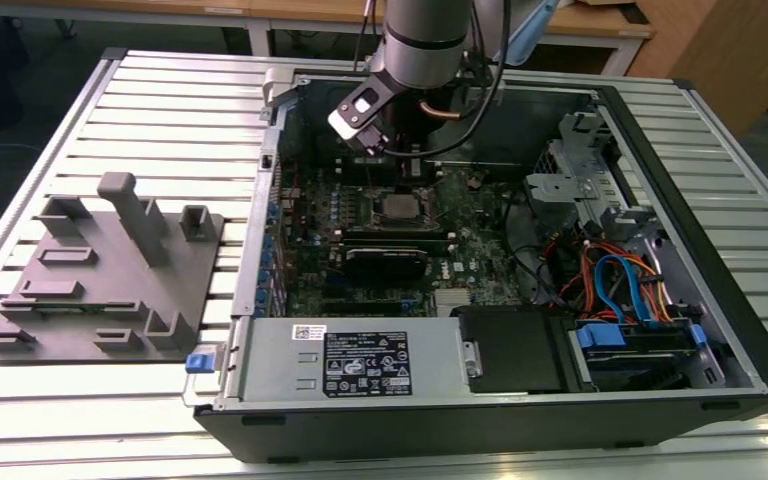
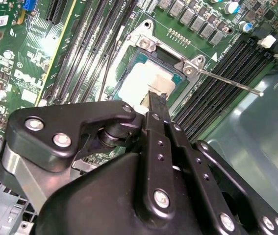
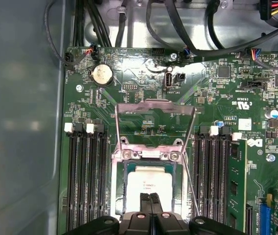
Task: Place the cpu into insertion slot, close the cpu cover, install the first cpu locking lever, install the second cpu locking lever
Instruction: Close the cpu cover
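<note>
- Silvery-grey metal tops the chip (image 3: 150, 183), which lies flat inside the socket (image 3: 119, 186) on the green board (image 3: 129, 73).
- The cover (image 3: 154, 103) – a thin metal frame with an open middle – stands tilted up from its hinge at the socket's far edge, not lying over the chip.
- One thin lever (image 2: 227, 81) sticks out sideways from the socket corner, clear of the board.
- The black pincer (image 3: 150, 198) has its two fingers pressed together with nothing between them. In both wrist views the tips sit just over the chip's near edge; whether they touch it I cannot tell.
- Long black memory slots (image 3: 87, 186) run on both sides of the socket.
- In the exterior view the arm reaches down into an open computer case (image 1: 758, 330) on a slatted metal table (image 1: 157, 110) – a grey tray (image 1: 91, 290) lies to the exterior view's left of the case.
</note>
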